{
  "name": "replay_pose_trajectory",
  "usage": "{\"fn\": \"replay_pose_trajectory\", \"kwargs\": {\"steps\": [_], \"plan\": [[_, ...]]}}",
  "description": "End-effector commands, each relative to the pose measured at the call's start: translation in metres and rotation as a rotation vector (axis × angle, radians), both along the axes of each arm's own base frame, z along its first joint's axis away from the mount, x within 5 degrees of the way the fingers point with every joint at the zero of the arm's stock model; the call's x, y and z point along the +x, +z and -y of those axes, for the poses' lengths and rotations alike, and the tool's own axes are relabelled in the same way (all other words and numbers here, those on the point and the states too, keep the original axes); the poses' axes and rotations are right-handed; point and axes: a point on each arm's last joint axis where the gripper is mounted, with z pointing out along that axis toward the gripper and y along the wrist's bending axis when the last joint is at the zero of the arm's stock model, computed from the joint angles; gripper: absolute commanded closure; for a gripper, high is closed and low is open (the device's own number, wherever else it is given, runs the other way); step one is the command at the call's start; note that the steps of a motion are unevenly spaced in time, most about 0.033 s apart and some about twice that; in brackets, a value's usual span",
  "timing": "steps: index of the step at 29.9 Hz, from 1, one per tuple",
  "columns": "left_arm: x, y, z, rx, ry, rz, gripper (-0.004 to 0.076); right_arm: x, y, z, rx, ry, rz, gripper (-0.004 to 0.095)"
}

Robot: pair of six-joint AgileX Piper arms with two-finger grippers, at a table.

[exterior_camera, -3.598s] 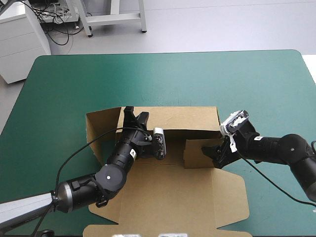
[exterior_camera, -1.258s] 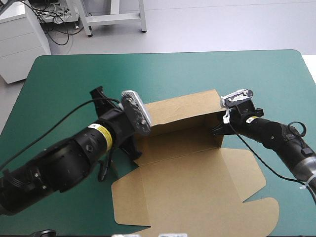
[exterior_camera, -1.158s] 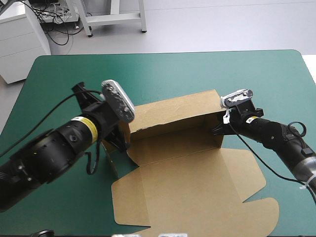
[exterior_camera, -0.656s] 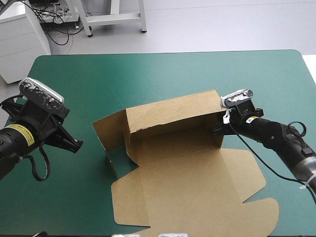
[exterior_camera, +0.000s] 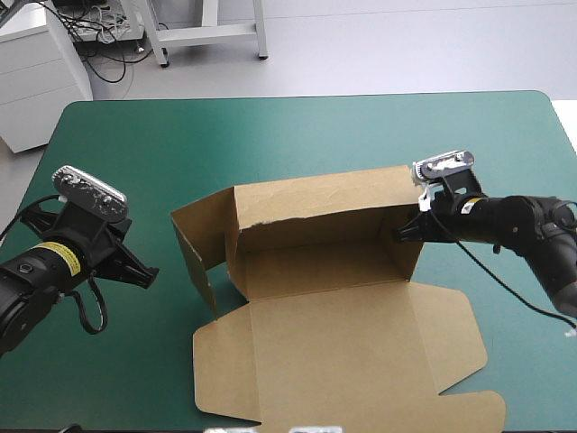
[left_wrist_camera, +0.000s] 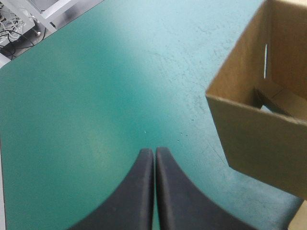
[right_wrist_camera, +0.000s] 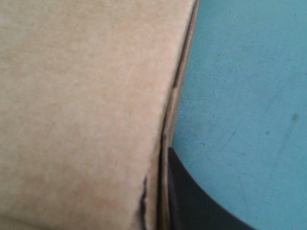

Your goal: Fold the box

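Two tools, one box. Box (exterior_camera: 315,262) mid-counter (exterior_camera: 297,135): back and side walls raised, lid flat toward near edge. Right tool (exterior_camera: 407,233) clamped on right wall; left tool (left_wrist_camera: 154,152) pressed together, empty, apart from left wall. Board likely light, stiff, hinging at creases: grip wall edges.

I'm getting the high camera looking forward and down from above and behind the robot, far off, taking in the whole table (exterior_camera: 297,135) and the box (exterior_camera: 315,271). The left wrist camera is looking along the left gripper (left_wrist_camera: 154,151), high over the bare table, and is sharing the box's left end wall with the high view. The right wrist camera is sitting tight against the box's right wall by the right gripper (exterior_camera: 403,234), with board filling most of its view.
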Motion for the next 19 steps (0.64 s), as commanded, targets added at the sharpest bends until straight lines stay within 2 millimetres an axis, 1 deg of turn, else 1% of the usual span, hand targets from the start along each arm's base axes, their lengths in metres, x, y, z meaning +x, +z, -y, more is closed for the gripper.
{"fn": "replay_pose_trajectory", "kwargs": {"steps": [1, 4, 9, 12, 14, 19], "plan": [[0.0, 0.013, 0.001, -0.051, -0.014, 0.095, 0.073, 0.003, 0.017, 0.005, -0.054, -0.031, -0.094, 0.093], [0.001, 0.014, 0.0, -0.044, -0.013, 0.109, 0.073, 0.018, 0.018, 0.003, -0.078, -0.031, -0.15, 0.093], [0.001, 0.014, -0.001, -0.031, -0.008, 0.117, 0.073, 0.059, 0.008, -0.006, -0.084, -0.048, -0.228, 0.093], [0.001, 0.014, -0.001, -0.031, -0.008, 0.117, 0.073, 0.088, -0.001, -0.012, -0.089, -0.049, -0.273, 0.093], [0.001, 0.014, -0.001, -0.031, -0.008, 0.117, 0.073, 0.108, -0.004, -0.016, -0.08, -0.061, -0.277, 0.093], [0.001, 0.014, -0.001, -0.033, -0.008, 0.116, 0.073, 0.143, -0.009, -0.024, -0.071, -0.069, -0.264, 0.0929]]}}
